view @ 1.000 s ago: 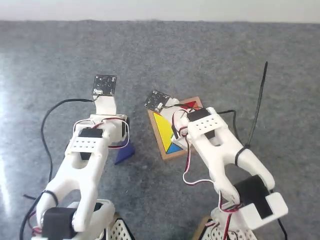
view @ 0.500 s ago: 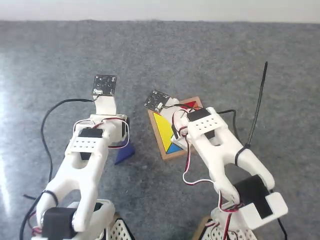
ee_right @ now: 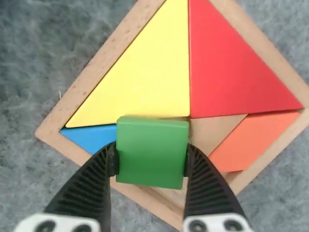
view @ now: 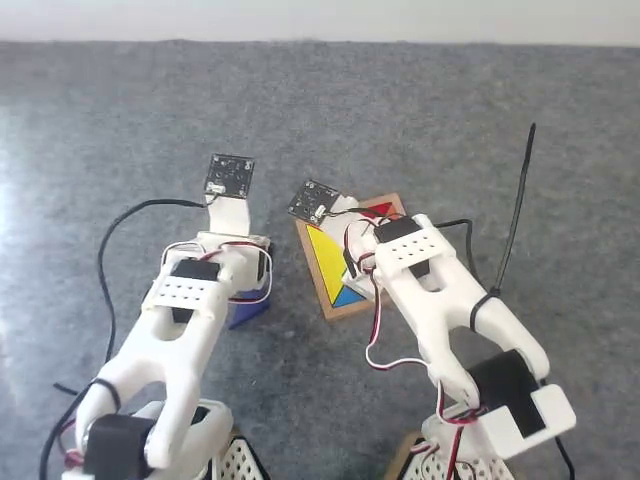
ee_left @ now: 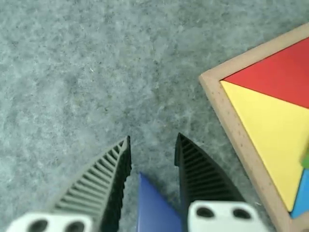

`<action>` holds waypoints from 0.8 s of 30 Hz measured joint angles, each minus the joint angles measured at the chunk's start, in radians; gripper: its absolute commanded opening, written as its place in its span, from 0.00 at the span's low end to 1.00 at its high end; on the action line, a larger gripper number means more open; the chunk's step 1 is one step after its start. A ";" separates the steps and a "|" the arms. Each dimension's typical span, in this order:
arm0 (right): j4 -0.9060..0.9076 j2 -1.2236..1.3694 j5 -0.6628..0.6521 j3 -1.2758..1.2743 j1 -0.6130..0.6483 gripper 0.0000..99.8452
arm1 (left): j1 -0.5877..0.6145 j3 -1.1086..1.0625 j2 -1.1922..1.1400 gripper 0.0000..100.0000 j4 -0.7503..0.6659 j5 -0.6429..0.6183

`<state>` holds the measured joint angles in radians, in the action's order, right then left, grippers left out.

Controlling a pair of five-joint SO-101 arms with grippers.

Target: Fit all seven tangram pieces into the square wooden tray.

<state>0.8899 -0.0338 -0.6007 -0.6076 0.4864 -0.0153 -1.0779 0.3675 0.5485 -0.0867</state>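
The whole scene is being carried by a grey, carpet-textured table surface (view: 120, 100). Two white, jointed robot arms are being held out over it side by side, the left arm (view: 175, 340) and the right arm (view: 440, 300).

A square, light wooden tray (ee_right: 84, 87) is lying flat on the surface under the right arm's wrist, with one corner being shown just beside the left gripper (ee_left: 153, 140).

Most of the tray is being filled by a large yellow triangle (ee_right: 145, 72) and a large red triangle (ee_right: 227, 67), which are being kept edge to edge along a straight seam. An orange four-sided piece (ee_right: 246, 140) is being seated below the red one, and a sliver of a light blue piece (ee_right: 91, 137) is being seen under the yellow one. A patch of bare wood is being left uncovered between them.

A green square block (ee_right: 152, 152) is being clamped on two opposite sides by the right gripper (ee_right: 150, 159) and is being held over the tray's near edge, overlapping the yellow triangle's lower edge. Whether it is being pressed onto the tray floor cannot be told.

A dark blue triangular piece (ee_left: 152, 208) is lying on the surface outside the tray. Its tip is being flanked by the left gripper's black ribbed fingers (ee_left: 113, 179), which are being held spread apart without pinching it.
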 measured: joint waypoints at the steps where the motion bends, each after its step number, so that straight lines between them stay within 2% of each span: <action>1: 0.000 0.000 -0.002 0.000 -0.006 0.01 | 0.000 0.000 0.000 0.15 0.000 0.000; 7: 0.000 0.000 0.000 0.000 -0.064 0.01 | 0.002 0.000 0.003 0.15 0.000 0.000; 17: 0.000 0.000 -0.002 0.000 -0.035 0.01 | 0.002 0.000 0.003 0.15 0.000 0.000; 24: 0.020 0.000 -0.052 0.000 -0.035 0.18 | 0.002 0.000 0.003 0.15 0.000 0.000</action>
<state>0.9099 -0.0338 -0.6529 -0.6076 0.4511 -0.0138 -1.0779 0.3705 0.5485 -0.0867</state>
